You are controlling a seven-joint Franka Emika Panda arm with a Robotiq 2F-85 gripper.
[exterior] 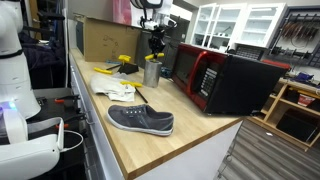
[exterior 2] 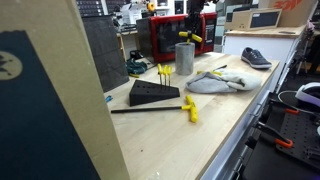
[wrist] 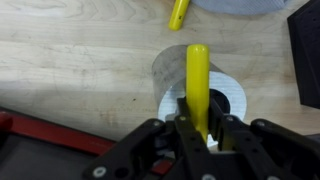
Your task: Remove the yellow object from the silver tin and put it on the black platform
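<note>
The silver tin point(exterior 2: 184, 60) stands upright on the wooden counter, in front of the microwave. My gripper point(exterior 2: 192, 27) hangs straight over it, also seen above the tin point(exterior: 152, 72) in an exterior view. In the wrist view the gripper point(wrist: 200, 126) is shut on the yellow object point(wrist: 198, 80), a yellow T-handle that lies level over the tin's mouth point(wrist: 236, 100), its shaft pointing down into it. Its crossbar shows just above the tin's rim. The black platform point(exterior 2: 152, 94) lies on the counter nearer the camera, with yellow pieces standing on it.
A black-and-red microwave point(exterior: 222, 78) stands close behind the tin. A grey shoe point(exterior: 140, 120) and a pale cloth point(exterior 2: 215, 81) lie beside the tin. A loose yellow piece point(exterior 2: 190, 109) and a thin black rod lie by the platform. A cardboard box point(exterior: 100, 38) stands at the back.
</note>
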